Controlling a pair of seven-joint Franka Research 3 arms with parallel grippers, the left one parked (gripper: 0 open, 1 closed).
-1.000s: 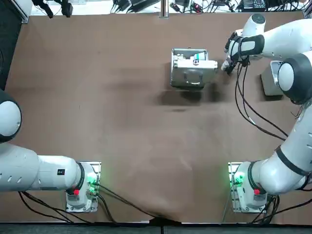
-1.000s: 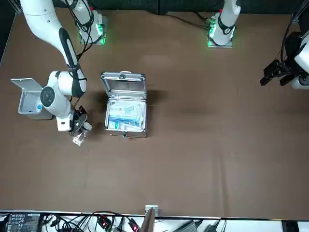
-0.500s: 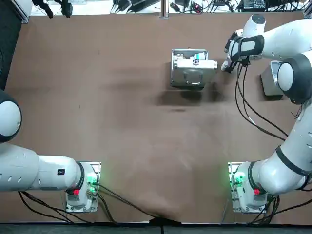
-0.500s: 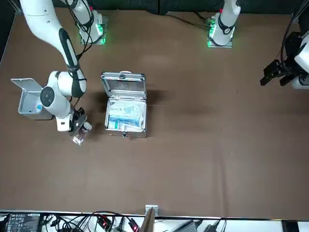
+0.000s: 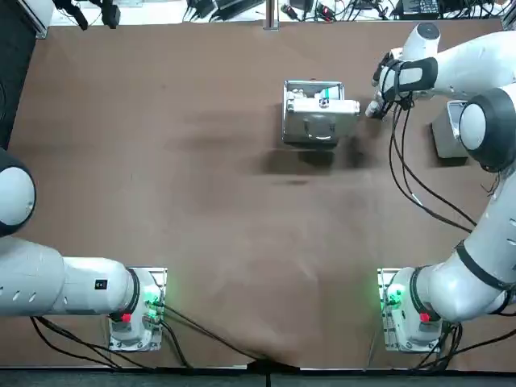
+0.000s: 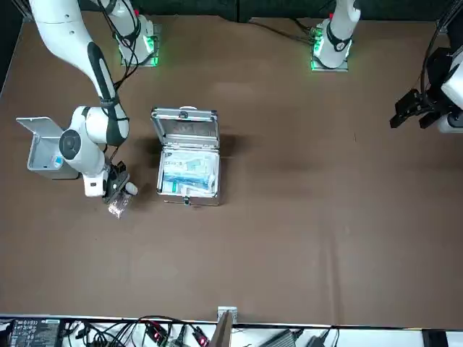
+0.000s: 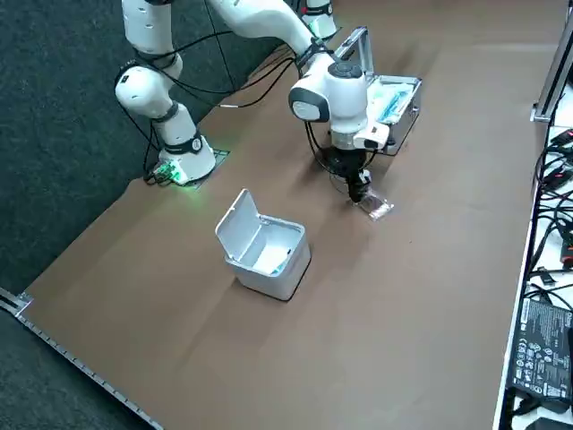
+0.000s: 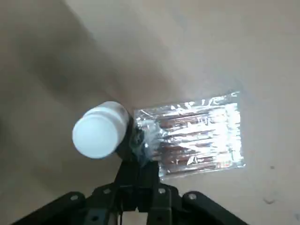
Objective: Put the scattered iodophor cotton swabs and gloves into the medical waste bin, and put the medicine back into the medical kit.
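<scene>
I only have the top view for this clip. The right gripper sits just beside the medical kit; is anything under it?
Observer: Yes. In the right wrist view the right gripper is closed on the corner of a clear packet of iodophor cotton swabs.
Operator: Anything else down there?
Observer: A white-capped bottle sits right next to that gripped corner.
Operator: Where could the packet go?
Observer: The right side view shows the waste bin with its lid flipped open, standing apart from the packet.

The right claw (image 5: 373, 110) is just beside the open medical kit (image 5: 313, 114), on its right.
</scene>
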